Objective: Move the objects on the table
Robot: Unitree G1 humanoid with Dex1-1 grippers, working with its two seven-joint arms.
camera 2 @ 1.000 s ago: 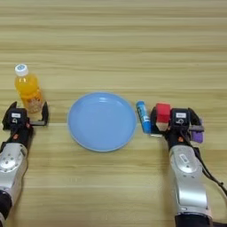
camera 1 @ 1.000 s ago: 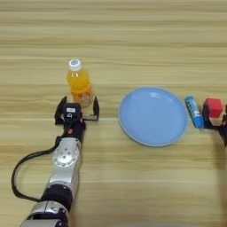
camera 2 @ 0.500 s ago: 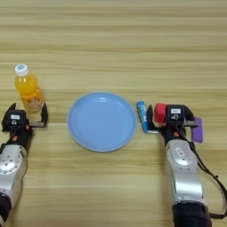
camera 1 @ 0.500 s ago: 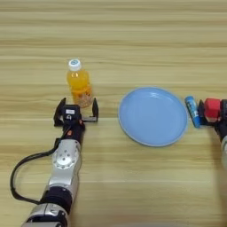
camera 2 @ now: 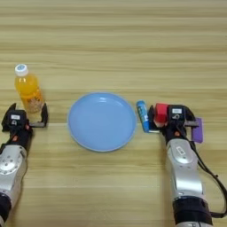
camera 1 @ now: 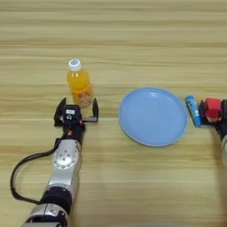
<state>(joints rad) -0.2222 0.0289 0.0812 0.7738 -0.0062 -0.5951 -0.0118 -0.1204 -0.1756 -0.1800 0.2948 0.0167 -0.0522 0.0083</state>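
Note:
An orange drink bottle with a white cap stands upright on the table. Its base is between the spread fingers of my left gripper, which is open. A red cube sits right of a blue tube. My right gripper is open, with the cube just inside its left finger. A purple oblong block lies outside its right finger.
A round light-blue plate lies in the middle between the two arms, with nothing on it. The blue tube lies close to the plate's right rim. A black cable loops left of the left forearm.
My right gripper has shifted a little left toward the red cube, so more of the purple block shows. The left gripper and the bottle have stayed put.

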